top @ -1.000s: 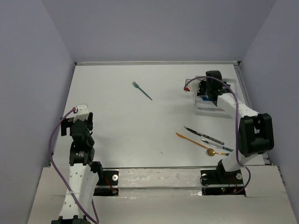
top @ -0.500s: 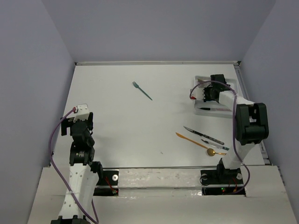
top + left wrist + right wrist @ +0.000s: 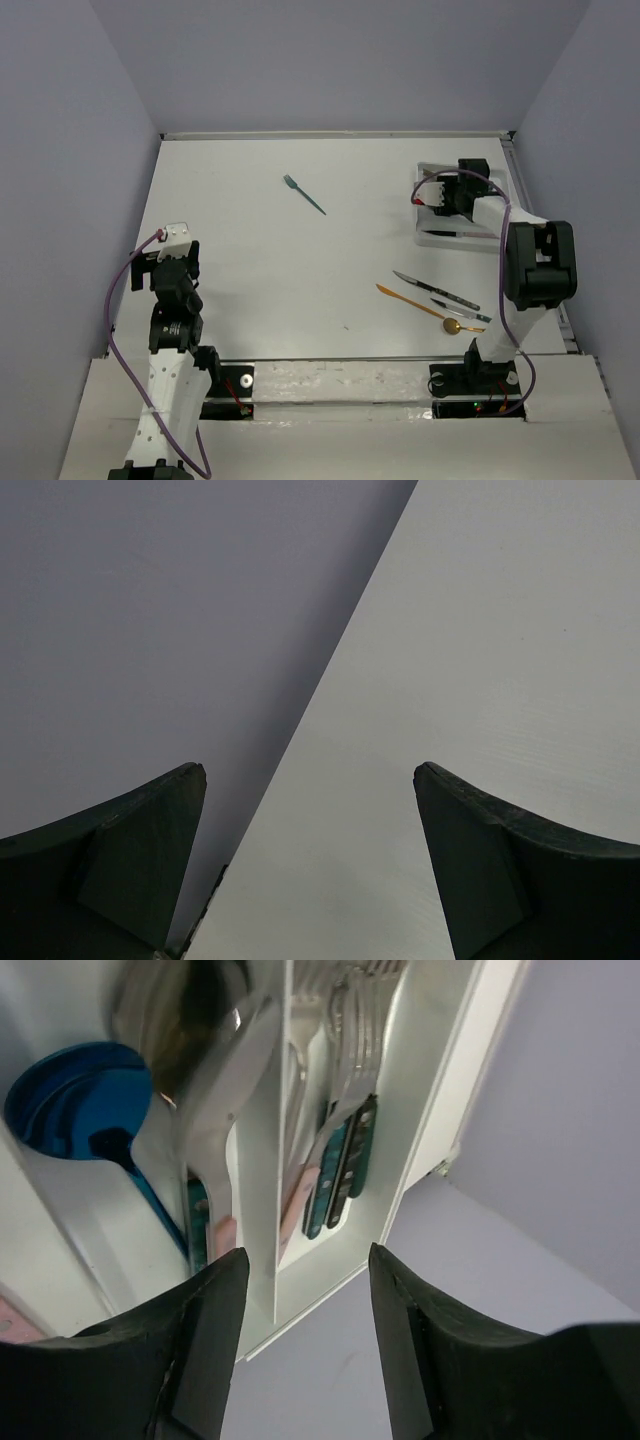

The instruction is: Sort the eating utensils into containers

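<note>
Your right gripper (image 3: 305, 1260) has just opened, empty, over the tray (image 3: 432, 238) at upper right, so that piece looks delivered. Left gripper (image 3: 310, 780) gapes empty; fork (image 3: 303, 193) waits.

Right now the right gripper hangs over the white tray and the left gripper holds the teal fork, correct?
Not quite. The left gripper is open and empty, as the left wrist view shows. In the top view the teal fork lies on the table, well apart from that gripper. The right gripper does hang over the white tray.
</note>
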Tool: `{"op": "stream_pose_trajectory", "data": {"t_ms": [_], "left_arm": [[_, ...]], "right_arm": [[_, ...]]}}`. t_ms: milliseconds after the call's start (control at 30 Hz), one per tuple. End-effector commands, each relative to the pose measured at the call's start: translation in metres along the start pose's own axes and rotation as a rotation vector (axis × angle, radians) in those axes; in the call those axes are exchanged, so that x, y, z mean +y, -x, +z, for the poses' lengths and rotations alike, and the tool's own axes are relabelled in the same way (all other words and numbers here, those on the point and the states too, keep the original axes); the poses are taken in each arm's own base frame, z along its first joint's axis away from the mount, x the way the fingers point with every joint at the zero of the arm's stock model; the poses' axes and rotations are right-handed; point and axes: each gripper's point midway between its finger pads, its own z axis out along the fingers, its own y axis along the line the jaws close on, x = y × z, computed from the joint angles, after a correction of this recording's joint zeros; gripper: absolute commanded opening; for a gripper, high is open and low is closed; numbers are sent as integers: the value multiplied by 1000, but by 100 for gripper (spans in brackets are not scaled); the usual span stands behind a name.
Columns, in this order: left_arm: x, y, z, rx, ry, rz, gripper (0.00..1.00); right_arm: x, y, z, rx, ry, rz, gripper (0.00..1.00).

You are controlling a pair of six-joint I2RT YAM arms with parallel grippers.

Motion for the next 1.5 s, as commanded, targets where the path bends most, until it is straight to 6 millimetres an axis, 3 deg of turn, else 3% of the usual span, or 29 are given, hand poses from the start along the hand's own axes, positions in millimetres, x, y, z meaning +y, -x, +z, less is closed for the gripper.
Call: {"op": "stream_pose_trajectory", "data": {"t_ms": [0, 67, 100, 133, 167, 200, 233, 267, 300, 333, 367, 400, 433, 533, 567, 633, 667, 733, 767, 800, 867, 933, 1000, 1100, 1333, 1433, 1467], "left_arm": [[4, 5, 2, -27, 31, -20, 99], [4, 5, 2, -27, 29, -18, 99], [4, 5, 2, -28, 28, -18, 99], [3, 5, 2, -26, 26, -18, 99], [3, 6, 2, -28, 27, -20, 99], [3, 6, 2, -29, 24, -20, 99], [3, 5, 2, -27, 23, -18, 99], [3, 6, 2, -27, 25, -19, 99], [3, 5, 2, -27, 26, -19, 99], [4, 5, 2, -28, 28, -18, 99], [5, 5, 2, -26, 32, -18, 99], [4, 4, 2, -25, 32, -17, 99], [5, 3, 2, -22, 36, -15, 99], [5, 3, 2, -21, 39, -15, 99], [5, 3, 2, -21, 39, -15, 99], [4, 1, 2, -17, 37, -11, 99], [4, 2, 2, -19, 36, -10, 99], [3, 1, 3, -16, 32, -8, 99], [3, 1, 3, -16, 32, -8, 99], [3, 0, 3, -14, 31, -6, 99], [3, 1, 3, -13, 33, -6, 99], [3, 1, 3, -13, 34, -6, 99], [3, 0, 3, -10, 33, -5, 99], [2, 0, 3, -11, 32, -5, 99], [3, 1, 3, -14, 35, -6, 99], [3, 0, 3, -12, 36, -5, 99], [4, 1, 3, -14, 36, -6, 99]], "right_arm": [[-85, 15, -48, -97, -260, 47, 64], [-100, 26, -63, -141, -309, 49, 75], [-115, 39, -81, -182, -362, 63, 82], [-124, 54, -92, -241, -387, 68, 99], [-141, 82, -115, -328, -449, 107, 100], [-146, 87, -119, -368, -451, 158, 100], [-164, 129, -149, -496, -488, 182, 100], [-172, 152, -164, -569, -493, 239, 100], [-169, 194, -173, -689, -419, 409, 100], [-173, 211, -178, -739, -369, 511, 100], [-189, 229, -202, -827, -264, 711, 100], [-193, 243, -206, -882, -177, 791, 100], [-206, 273, -211, -990, -70, 837, 100], [-196, 316, -189, -1025, 143, 1029, 100], [-178, 342, -160, -988, 206, 1043, 100], [-171, 362, -141, -949, 223, 1069, 100], [-148, 384, -115, -902, 278, 1065, 100], [-142, 399, -100, -851, 286, 1076, 100], [-117, 413, -76, -794, 336, 1069, 100], [-121, 421, -76, -799, 323, 1062, 100], [-111, 427, -59, -763, 325, 1057, 100], [-88, 443, -40, -724, 349, 1040, 100], [-82, 446, -27, -688, 330, 1048, 99], [-57, 445, 10, -586, 311, 1057, 96], [-29, 435, 49, -462, 294, 1063, 84], [-15, 442, 52, -442, 306, 1038, 74], [-16, 436, 56, -411, 277, 1038, 74]]}}
